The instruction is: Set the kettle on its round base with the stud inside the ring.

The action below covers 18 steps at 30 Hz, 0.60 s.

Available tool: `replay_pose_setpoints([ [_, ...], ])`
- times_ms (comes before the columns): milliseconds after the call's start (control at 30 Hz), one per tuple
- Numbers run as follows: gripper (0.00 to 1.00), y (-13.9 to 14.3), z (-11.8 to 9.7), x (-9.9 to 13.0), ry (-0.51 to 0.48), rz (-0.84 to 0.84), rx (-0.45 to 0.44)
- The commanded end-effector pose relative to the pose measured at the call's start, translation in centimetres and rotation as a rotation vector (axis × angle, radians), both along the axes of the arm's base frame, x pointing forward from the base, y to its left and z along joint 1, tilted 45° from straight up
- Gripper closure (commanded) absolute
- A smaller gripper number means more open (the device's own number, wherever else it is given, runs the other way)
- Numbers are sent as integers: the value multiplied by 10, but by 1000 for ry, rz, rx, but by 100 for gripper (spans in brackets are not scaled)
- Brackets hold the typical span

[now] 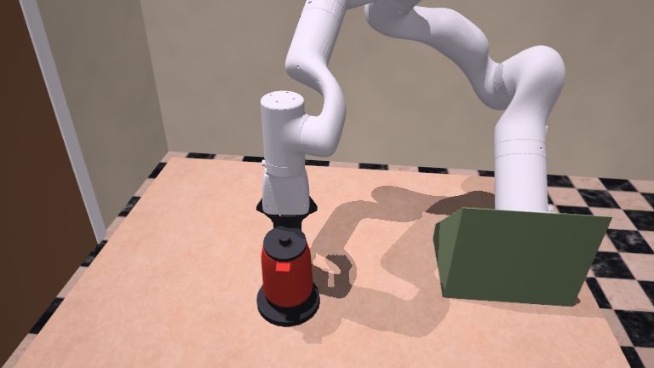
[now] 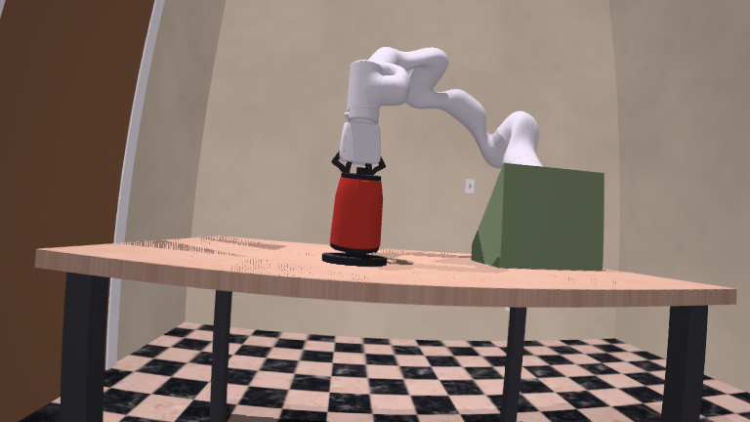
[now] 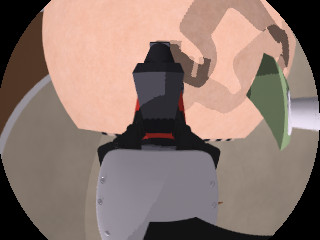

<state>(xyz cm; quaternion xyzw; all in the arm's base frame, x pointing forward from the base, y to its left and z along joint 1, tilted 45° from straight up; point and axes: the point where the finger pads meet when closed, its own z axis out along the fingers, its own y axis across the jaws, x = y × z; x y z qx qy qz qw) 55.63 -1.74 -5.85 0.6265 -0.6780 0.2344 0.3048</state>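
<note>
The red kettle (image 1: 285, 272) with a black lid and knob stands upright over the round black base (image 1: 288, 309) on the table. In the exterior view the kettle (image 2: 356, 213) is right down at the base (image 2: 354, 258); only a thin dark line shows between them. My gripper (image 1: 286, 221) comes straight down from above and is shut on the kettle's black handle behind the lid. It also shows in the exterior view (image 2: 358, 169). In the wrist view the dark handle (image 3: 159, 90) fills the middle between the fingers; the base is hidden there.
A large green box (image 1: 516, 255) stands on the table to the right, in front of the arm's foot. The table's left and front edges are well away from the kettle. A brown door (image 2: 61, 118) is on the left wall.
</note>
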Motion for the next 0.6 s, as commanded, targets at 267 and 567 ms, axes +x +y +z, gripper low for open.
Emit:
replay_pose_setpoints([
  [267,100,1,1,1,-2,1,1],
  [567,100,-1,-1,1,-2,1,1],
])
